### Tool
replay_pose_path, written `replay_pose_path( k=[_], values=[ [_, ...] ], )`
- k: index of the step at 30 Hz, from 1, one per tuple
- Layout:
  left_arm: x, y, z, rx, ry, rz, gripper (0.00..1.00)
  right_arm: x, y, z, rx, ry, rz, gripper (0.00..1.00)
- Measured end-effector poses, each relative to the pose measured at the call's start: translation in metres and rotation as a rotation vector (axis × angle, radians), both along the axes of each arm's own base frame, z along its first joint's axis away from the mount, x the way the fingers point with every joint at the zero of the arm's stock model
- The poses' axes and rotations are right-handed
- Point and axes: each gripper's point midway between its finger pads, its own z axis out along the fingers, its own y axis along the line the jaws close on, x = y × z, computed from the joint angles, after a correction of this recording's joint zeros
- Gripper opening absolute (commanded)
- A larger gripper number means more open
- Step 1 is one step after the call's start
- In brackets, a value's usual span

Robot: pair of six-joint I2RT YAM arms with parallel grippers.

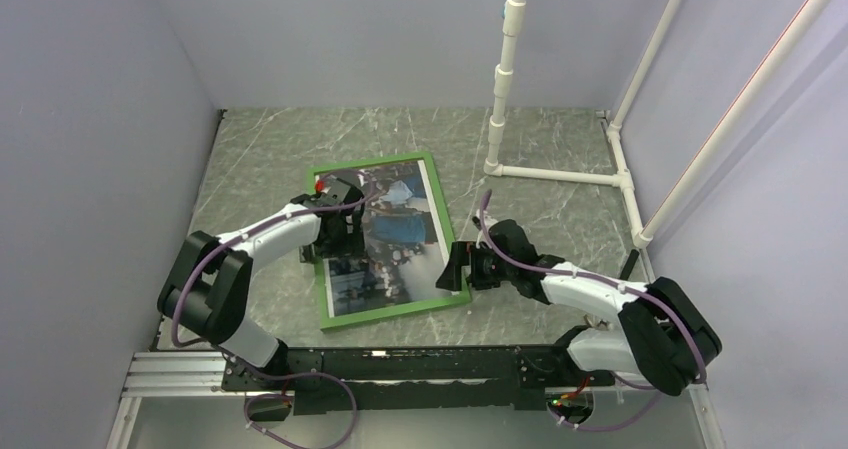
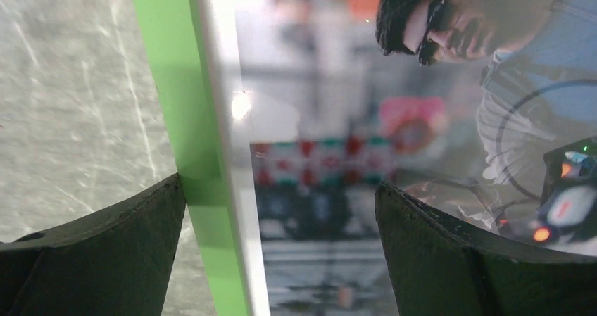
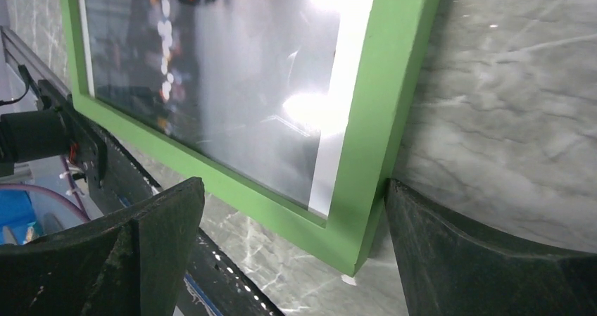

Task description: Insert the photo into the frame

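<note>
Green thin-railed wooden picture frame (image 1: 396, 312) lies flat with its green face up, and the large colour street-scene photo (image 1: 392, 231) sits inside its opening, picture side showing under a glossy, glaring surface. A narrow white strip runs between the print and the frame's rails. Whether it is a margin or a gap, I cannot tell.

The left gripper (image 2: 278, 196) hangs low over the frame's left rail. Its black fingers (image 2: 127, 245) are spread wide, one outside the rail and one over the print, gripping nothing. The right gripper (image 3: 292, 210) hovers at the frame's near right corner, its fingers (image 3: 148, 238) likewise well apart with the corner between them.

A grey marbled tabletop (image 1: 560, 204) carries the frame, and a white pipe stand (image 1: 505, 79) rises beyond the frame's far right corner.

The insertion looks essentially done, and the step in hand seems to be a final squaring or check. The next move probably calls for repositioning the frame.
</note>
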Motion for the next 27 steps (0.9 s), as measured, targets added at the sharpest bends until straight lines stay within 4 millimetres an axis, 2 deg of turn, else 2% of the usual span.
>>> replay_pose_path(
  k=[4, 6, 7, 9, 11, 13, 16, 21, 23, 27],
  values=[
    [0.019, 0.006, 0.005, 0.037, -0.019, 0.004, 1.0, -0.014, 0.019, 0.0, 0.001, 0.023, 0.057, 0.97],
    [0.03, -0.023, 0.009, -0.073, -0.029, -0.021, 0.99, -0.039, 0.043, 0.004, 0.051, 0.066, 0.165, 0.97],
    [0.036, -0.041, 0.013, -0.129, -0.041, -0.047, 0.99, -0.057, 0.057, 0.005, 0.068, 0.098, 0.242, 0.97],
    [0.045, -0.065, 0.022, -0.2, -0.061, -0.083, 0.99, -0.082, 0.072, 0.006, 0.082, 0.138, 0.342, 0.97],
    [0.054, -0.077, 0.031, -0.245, -0.081, -0.098, 0.99, -0.102, 0.085, 0.007, 0.084, 0.168, 0.426, 0.98],
    [0.06, -0.081, 0.035, -0.263, -0.09, -0.098, 0.99, -0.112, 0.095, 0.007, 0.077, 0.182, 0.471, 0.98],
    [0.062, -0.079, 0.035, -0.27, -0.085, -0.092, 0.99, -0.119, 0.103, 0.007, 0.067, 0.187, 0.501, 1.0],
    [0.056, -0.07, 0.039, -0.265, -0.085, -0.079, 0.99, -0.118, 0.098, 0.007, 0.037, 0.176, 0.486, 1.0],
    [0.047, -0.065, 0.049, -0.275, -0.1, -0.078, 0.99, -0.116, 0.095, 0.009, 0.025, 0.164, 0.473, 1.0],
    [0.022, -0.053, 0.083, -0.334, -0.183, -0.058, 0.99, -0.103, 0.091, 0.022, 0.028, 0.135, 0.435, 1.0]
  ],
)
